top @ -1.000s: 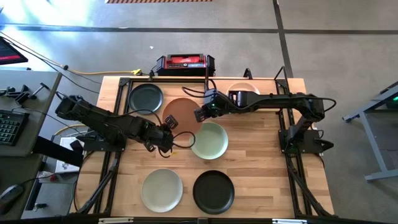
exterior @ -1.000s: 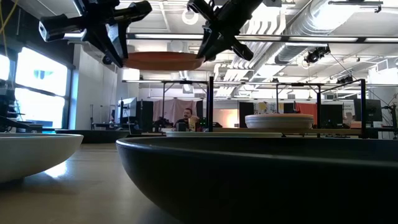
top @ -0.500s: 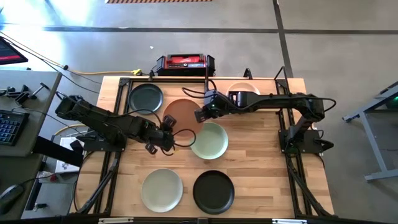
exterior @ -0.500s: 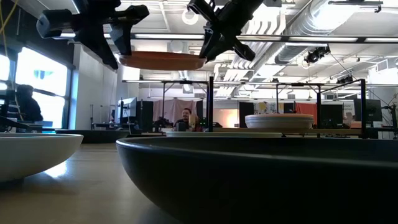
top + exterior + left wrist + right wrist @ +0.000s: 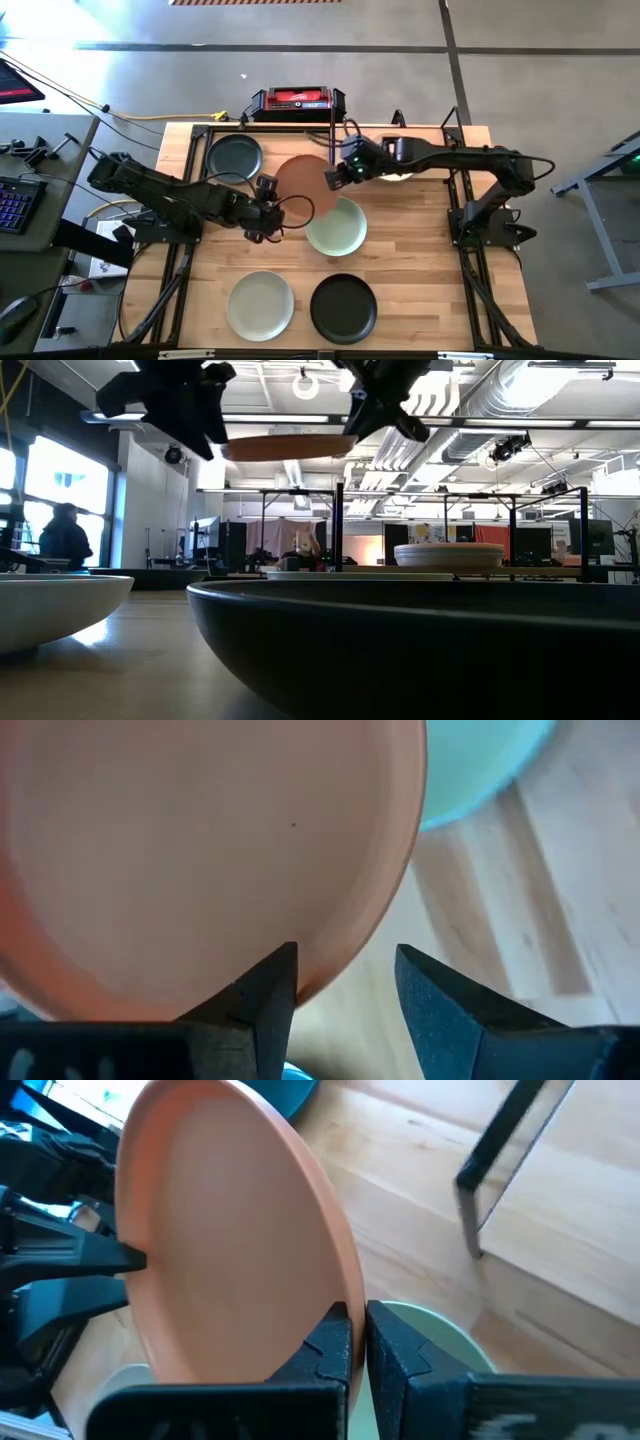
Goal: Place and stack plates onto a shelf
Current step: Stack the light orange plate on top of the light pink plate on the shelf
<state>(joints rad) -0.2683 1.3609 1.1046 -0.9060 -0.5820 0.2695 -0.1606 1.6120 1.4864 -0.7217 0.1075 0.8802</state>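
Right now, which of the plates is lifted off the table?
The peach-pink plate: the right claw grips its rim in the air; the others lie flat.

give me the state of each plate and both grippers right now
peach plate: held in the air by its rim
right gripper: shut on the peach plate
left gripper: open, plate rim beside one finger
dark plate: flat on table, far left
green plate: flat on table, centre
pale green plate: flat, near edge
black plate: flat, near edge

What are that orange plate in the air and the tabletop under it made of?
The peach-pink plate looks like matte ceramic or stoneware, possibly melamine: smooth, evenly coloured, no glare. The tabletop looks like butcher-block wood: pale glued strips with visible grain.
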